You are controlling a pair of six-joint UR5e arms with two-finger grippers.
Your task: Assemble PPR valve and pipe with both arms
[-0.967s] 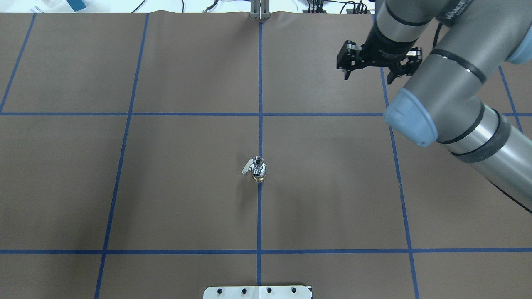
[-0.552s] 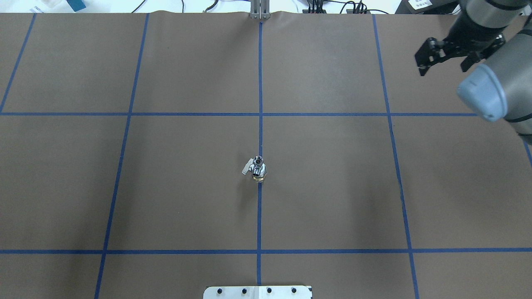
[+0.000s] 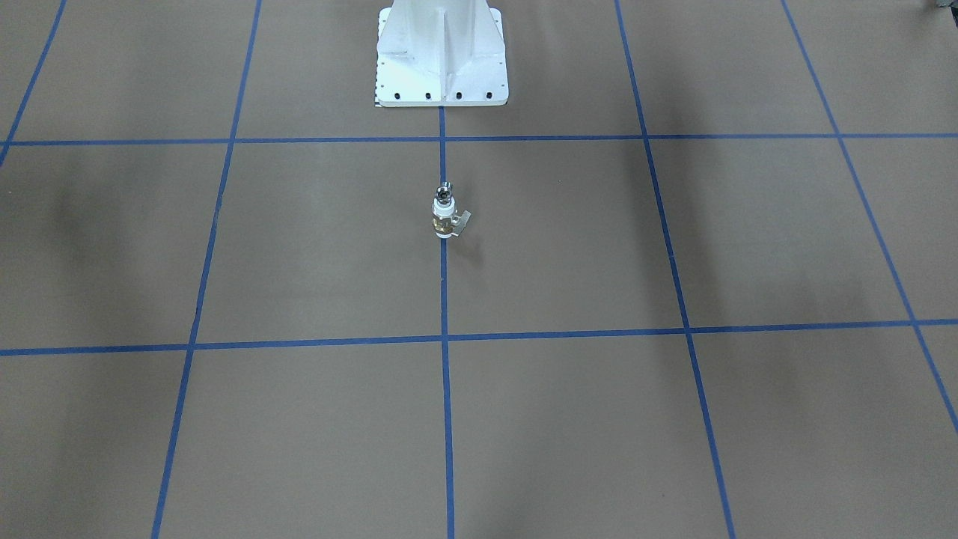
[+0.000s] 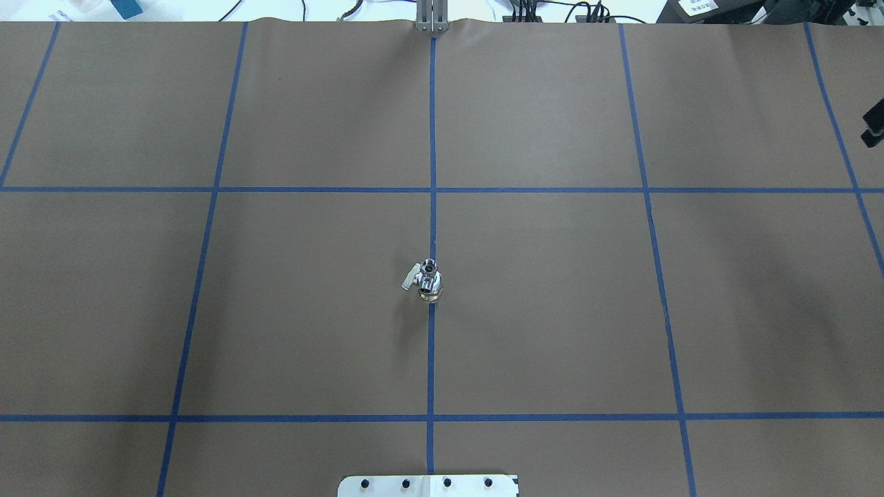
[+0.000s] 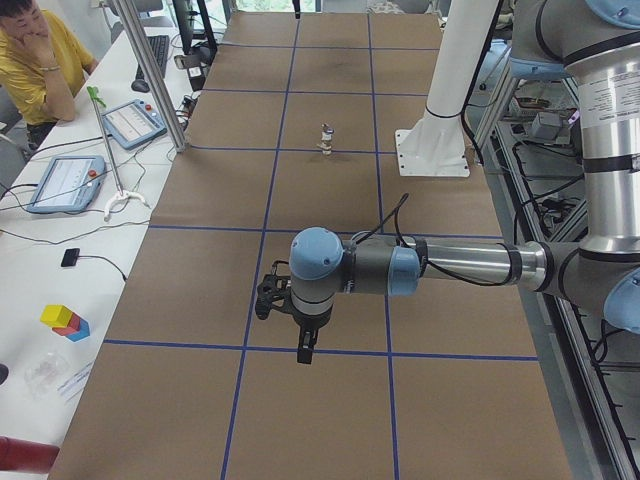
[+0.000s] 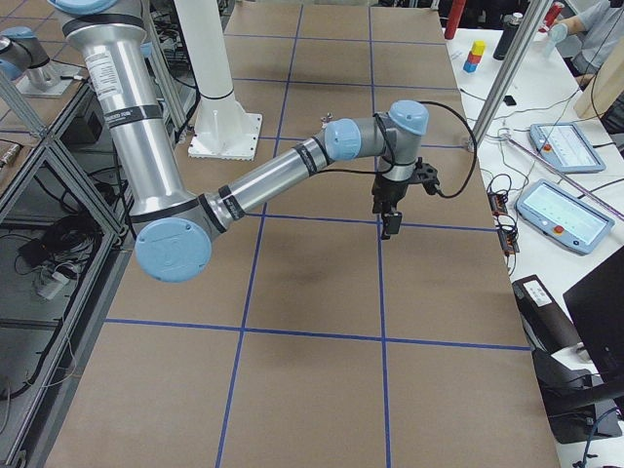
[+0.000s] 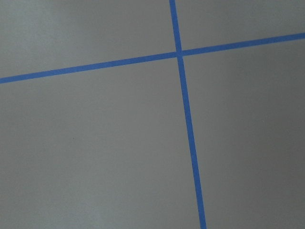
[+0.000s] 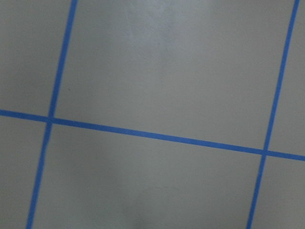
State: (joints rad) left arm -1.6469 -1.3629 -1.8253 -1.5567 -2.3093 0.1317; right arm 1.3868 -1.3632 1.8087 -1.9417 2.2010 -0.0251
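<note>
The PPR valve (image 3: pixel 443 215), white with a brass band and a pale side handle, stands upright on the middle blue tape line. It also shows in the overhead view (image 4: pixel 430 288) and the exterior left view (image 5: pixel 326 140). The silver pipe (image 3: pixel 444 192) sits on top of the valve, its knobby head upward (image 4: pixel 429 266). My left gripper (image 5: pixel 286 335) hovers over the mat far from them, and it is open. My right gripper (image 6: pixel 383 219) hovers far to the other side. Only a black sliver of it (image 4: pixel 873 128) shows in the overhead view. Both wrist views show bare mat.
The brown mat (image 4: pixel 552 310) carries a blue tape grid. The white pedestal (image 3: pixel 441 52) stands behind the valve. An operator (image 5: pixel 30 55) sits beside tablets (image 5: pixel 65 180) on the side bench. Coloured blocks (image 5: pixel 65 322) lie there too.
My right arm has swung right, almost out of the overhead view. The valve and pipe have not moved.
</note>
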